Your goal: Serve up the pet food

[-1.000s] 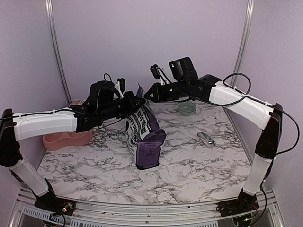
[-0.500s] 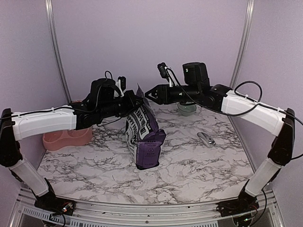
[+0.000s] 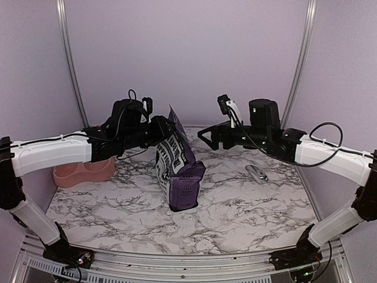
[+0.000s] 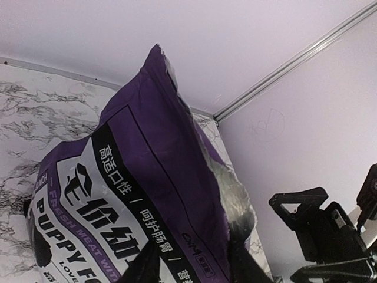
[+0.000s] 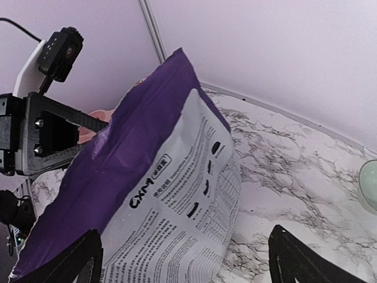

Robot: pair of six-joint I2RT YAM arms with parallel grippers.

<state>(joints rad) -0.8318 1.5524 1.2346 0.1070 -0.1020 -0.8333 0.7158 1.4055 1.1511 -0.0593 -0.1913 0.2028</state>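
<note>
At counter [image 3: 247, 215] centre the bag [image 3: 179, 171] stands, top apparently torn open, with the right fingers [image 5: 294, 256] just released and drawn back toward 3 o'clock and the left fingers [image 4: 141, 268] straddling its top, grip impossible to tell, so serving can begin.

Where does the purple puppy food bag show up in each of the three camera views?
Top external: the puppy food bag stands near the centre of the picture.
Left wrist: the bag fills the lower left and middle, with its torn top edge uppermost.
Right wrist: the bag fills the left and centre, showing its white printed panel.
Shared landmark: the marble tabletop is visible under or behind the bag in all three.
</note>
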